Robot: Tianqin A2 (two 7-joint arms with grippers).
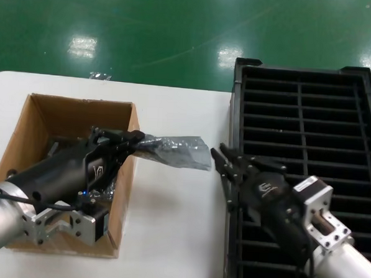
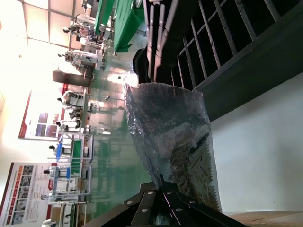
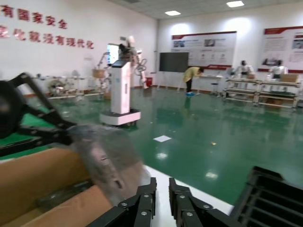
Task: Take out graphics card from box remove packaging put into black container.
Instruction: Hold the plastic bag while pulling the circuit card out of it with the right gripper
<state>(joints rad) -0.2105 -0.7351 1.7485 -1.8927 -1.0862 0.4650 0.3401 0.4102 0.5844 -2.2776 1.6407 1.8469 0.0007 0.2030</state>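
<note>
Right arm, nearest the head camera: silver tube and black motor housing rising from the lower right corner, ending in the right gripper (image 1: pixel 220 161), which hovers at the near-left edge of the black container (image 1: pixel 361 117); its fingers (image 3: pixel 142 201) stand slightly parted with a narrow gap, nothing between them, their tips just short of the free end of the packaging (image 1: pixel 175 151). Left gripper (image 1: pixel 131 138): reaches up out of the box (image 1: pixel 24 127) over its right wall, jaws closed on one end of the packaging. Packaging: translucent silvery-grey crinkled bag, held roughly level in the air above the table (image 1: pixel 168 238), spanning the gap between the box and the container, pointing toward the right gripper; a dark flat shape shows through the film in the left wrist view, but whether it is the graphics card cannot be told. Box: brown corrugated cardboard, open-topped, on the left part of the table; dark items lie in its bottom, not identifiable. Black container: slatted crate with a central rib, on the right part of the table, slots in view unfilled. Surface: white tabletop with a rounded far-left corner. Room: glossy green floor (image 1: pixel 147 31) reflecting ceiling lights; white walls with red lettering and display boards; other robots and workbenches stand farther off; one person in yellow bends forward near the far wall.
</note>
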